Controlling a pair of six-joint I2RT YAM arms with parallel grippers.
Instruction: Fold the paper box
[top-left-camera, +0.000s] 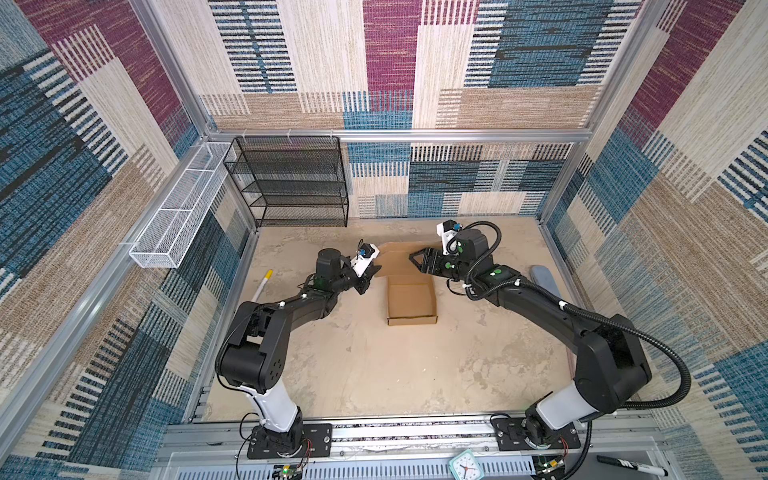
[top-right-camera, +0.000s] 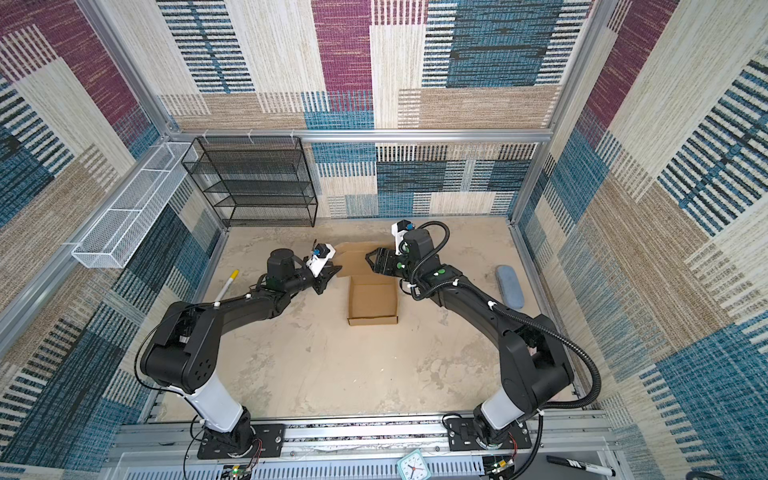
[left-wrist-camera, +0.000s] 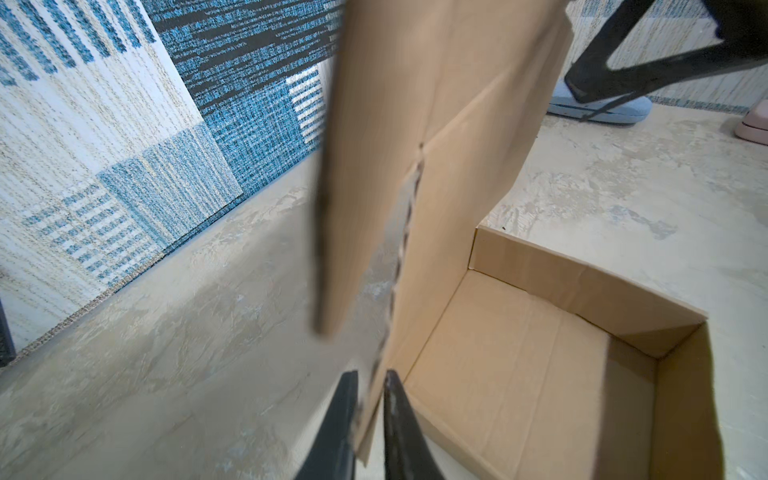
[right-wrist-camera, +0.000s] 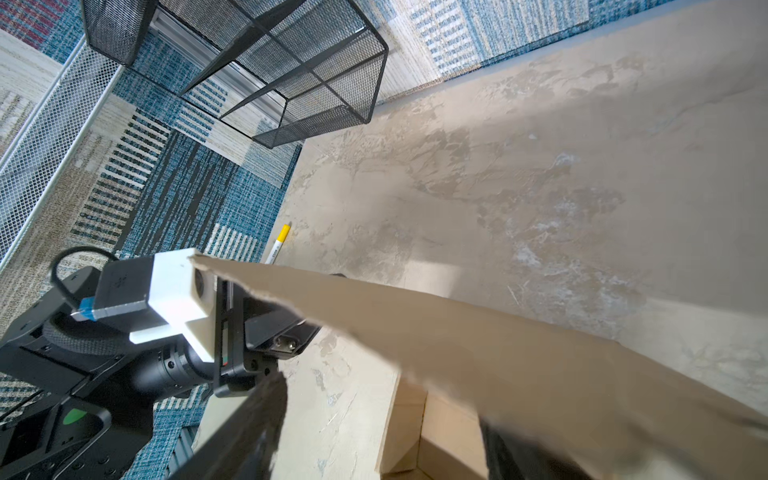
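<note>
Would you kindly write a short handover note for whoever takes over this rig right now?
Grippers: the left gripper is shut on the left edge of the raised lid; the right gripper is open, jaws empty on the tray side of the lid.
Position: the paper box sits mid-way across the table.
Done: tray walls are up.
Still to do: fold the lid down and tuck it in.

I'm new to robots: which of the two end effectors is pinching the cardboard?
The left end effector, jaws nearly together on the lid edge of the paper box; the right end effector gapes wide.
</note>
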